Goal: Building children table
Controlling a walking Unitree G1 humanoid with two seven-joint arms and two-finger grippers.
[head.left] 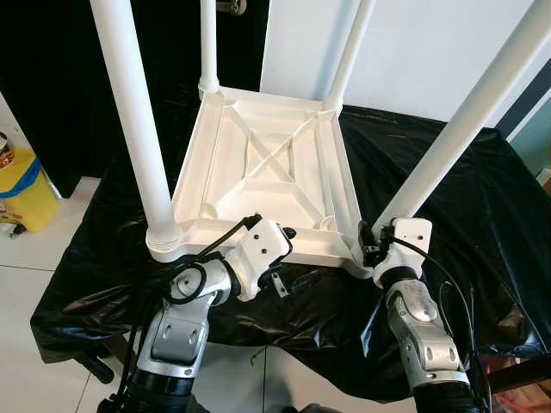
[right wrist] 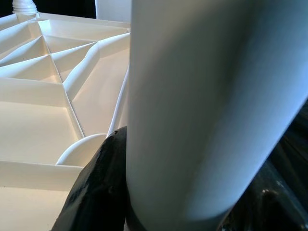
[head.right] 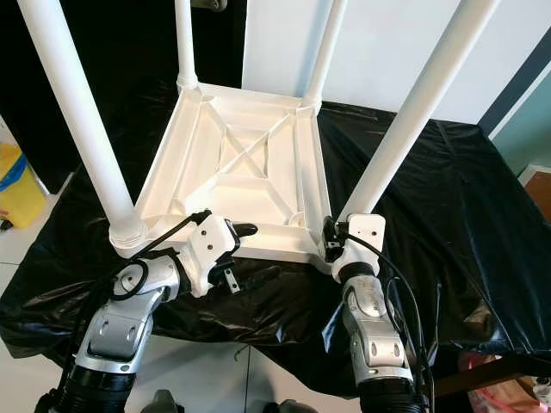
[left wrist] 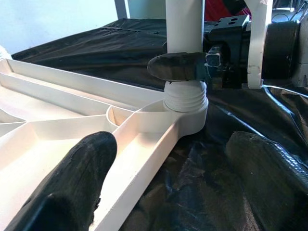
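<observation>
Upside-down, one tabletop [head.left: 267,163] bears four legs; right pincer [head.left: 368,243] pinches one leg [head.left: 448,142], left pincer [head.left: 280,258] seemingly spread.

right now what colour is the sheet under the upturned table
Black and glossy, a crinkled plastic-like sheet under the white table. It shows best in the left eye view.

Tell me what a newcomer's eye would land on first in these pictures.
First, the upside-down white table top lying on a black sheet, with four white legs rising from its corners. Next, the right gripper at the near right corner, its jaws closed around the near right leg just above its threaded base. The left gripper sits at the table top's near edge with its jaws open, one finger over the ribbed underside.
</observation>
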